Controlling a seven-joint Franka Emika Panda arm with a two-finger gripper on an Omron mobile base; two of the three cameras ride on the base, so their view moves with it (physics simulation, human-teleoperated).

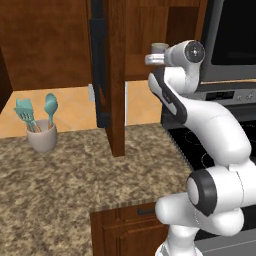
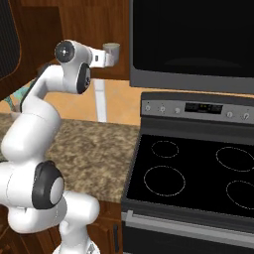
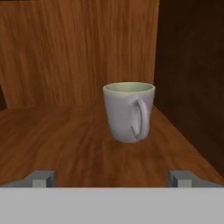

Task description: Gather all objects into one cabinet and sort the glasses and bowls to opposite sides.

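Grey mug [image 3: 129, 111] stands upright on the cabinet shelf [image 3: 65, 140], near the cabinet's right side wall, handle turned toward the camera. Claw [image 3: 112, 178] has fingers spread wide apart, empty, just short of the mug, which sits slightly right of centre ahead of them. Judged: this mug awaits pickup; no other cups or the bowl visible, so sorting progress cannot be told.

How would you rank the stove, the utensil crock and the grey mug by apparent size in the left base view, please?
1. Stove, cut off by the frame edge.
2. Utensil crock.
3. Grey mug, partly hidden by the arm and farther away, so its rank is unsure.
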